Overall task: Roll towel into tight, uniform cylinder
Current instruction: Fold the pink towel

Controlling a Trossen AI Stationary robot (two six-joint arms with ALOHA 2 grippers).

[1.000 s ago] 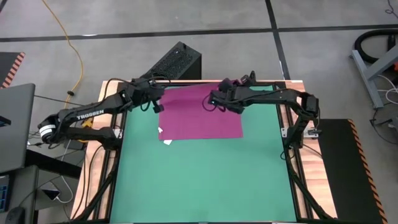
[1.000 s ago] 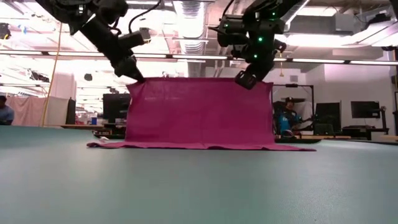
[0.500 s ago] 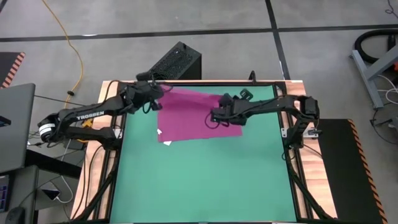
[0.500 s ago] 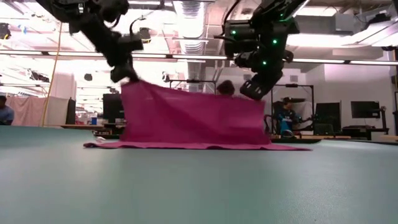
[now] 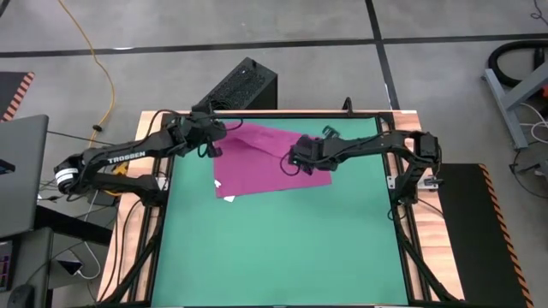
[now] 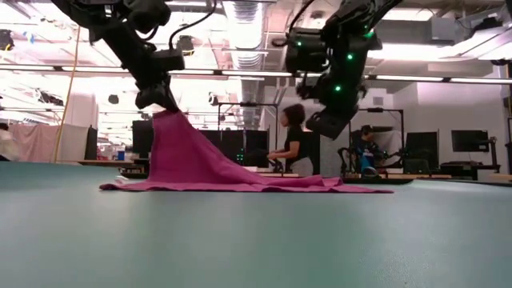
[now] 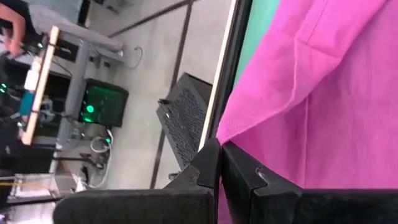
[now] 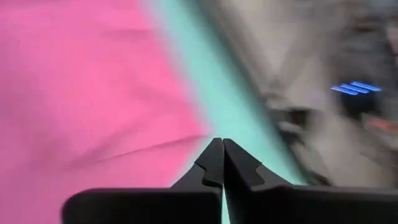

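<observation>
White lettering "TROSSEN" runs along the left arm [image 5: 120, 157]; nothing else is legible

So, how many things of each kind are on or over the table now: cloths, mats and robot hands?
towel: 1
green mat: 1
robot hands: 2 (left hand, right hand)
Total: 4

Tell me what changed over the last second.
The right gripper let go of its corner, and that side of the towel dropped flat onto the green mat; the gripper hangs empty above it. The left gripper stayed shut on its corner, holding it raised.
</observation>
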